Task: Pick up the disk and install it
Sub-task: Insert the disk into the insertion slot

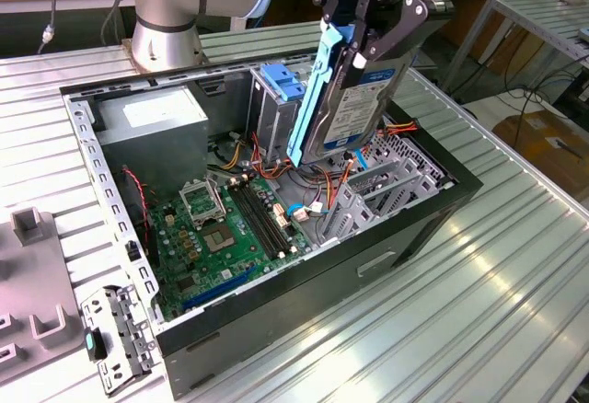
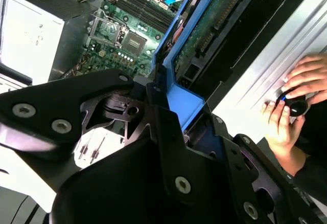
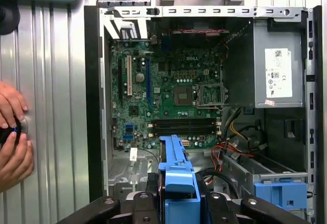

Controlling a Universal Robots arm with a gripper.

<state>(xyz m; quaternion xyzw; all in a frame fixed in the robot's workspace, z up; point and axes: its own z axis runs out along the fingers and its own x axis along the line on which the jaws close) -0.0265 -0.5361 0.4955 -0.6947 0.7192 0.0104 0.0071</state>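
Observation:
The disk (image 1: 354,109), a silver-grey drive with a white and blue label between blue plastic rails, hangs on edge over the open computer case (image 1: 396,237). Its lower end is just above the wiring next to the tall metal cage with a blue latch (image 1: 278,86). My gripper (image 1: 373,40) is shut on the disk's upper end. In both wrist views the black fingers (image 2: 163,132) clamp the blue rail (image 3: 176,183), and the second wrist view also shows the disk's green circuit side (image 2: 209,24).
Inside the case lie the green motherboard (image 1: 230,228), the grey power-supply box (image 1: 156,127) and loose cables (image 1: 322,191). A person's hands (image 2: 296,96) rest on the ribbed metal table beside the case. Grey fixtures (image 1: 28,274) and a metal bracket (image 1: 115,329) sit at the exterior view's left.

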